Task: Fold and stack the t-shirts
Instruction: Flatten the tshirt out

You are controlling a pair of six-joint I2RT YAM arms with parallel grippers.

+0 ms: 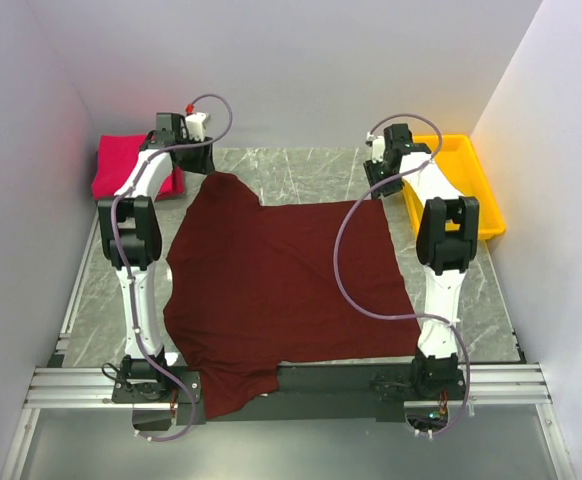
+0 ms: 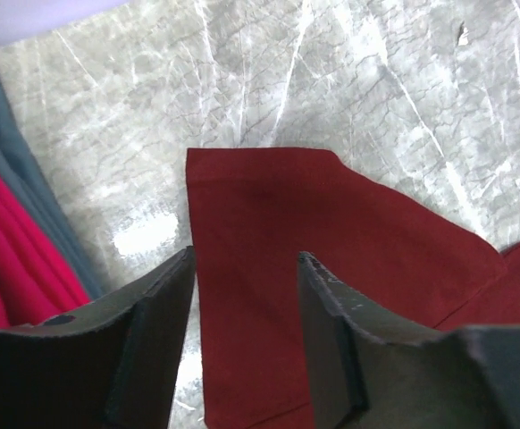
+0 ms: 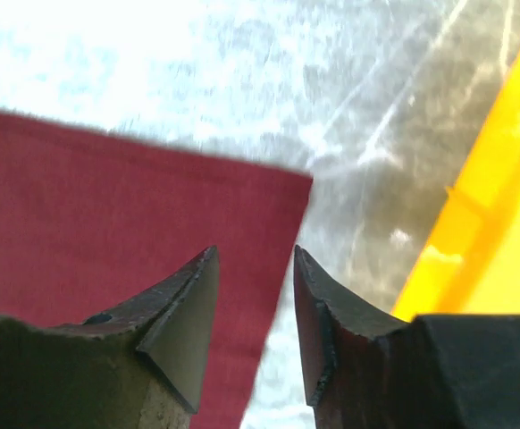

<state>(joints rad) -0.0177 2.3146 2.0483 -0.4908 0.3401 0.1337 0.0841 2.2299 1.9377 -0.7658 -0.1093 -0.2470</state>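
Observation:
The dark maroon t-shirt (image 1: 281, 280) lies spread flat across the table, its lower part hanging over the near rail. The pinkish-red t-shirt (image 1: 121, 165) sits folded in the far left corner. My left gripper (image 1: 199, 165) hovers over the maroon shirt's far left sleeve (image 2: 269, 214). It (image 2: 247, 259) is open, and the cloth lies flat beneath the gap. My right gripper (image 1: 379, 185) stands over the far right corner of the maroon shirt (image 3: 108, 214). It (image 3: 255, 255) is open too, with the shirt's edge running under the gap and nothing held.
A yellow plastic tray (image 1: 461, 185) stands at the back right, close beside the right gripper, and its wall (image 3: 501, 206) shows in the right wrist view. The pinkish-red shirt (image 2: 1, 259) lies just left of the left fingers. White walls enclose the marble tabletop (image 1: 301, 175).

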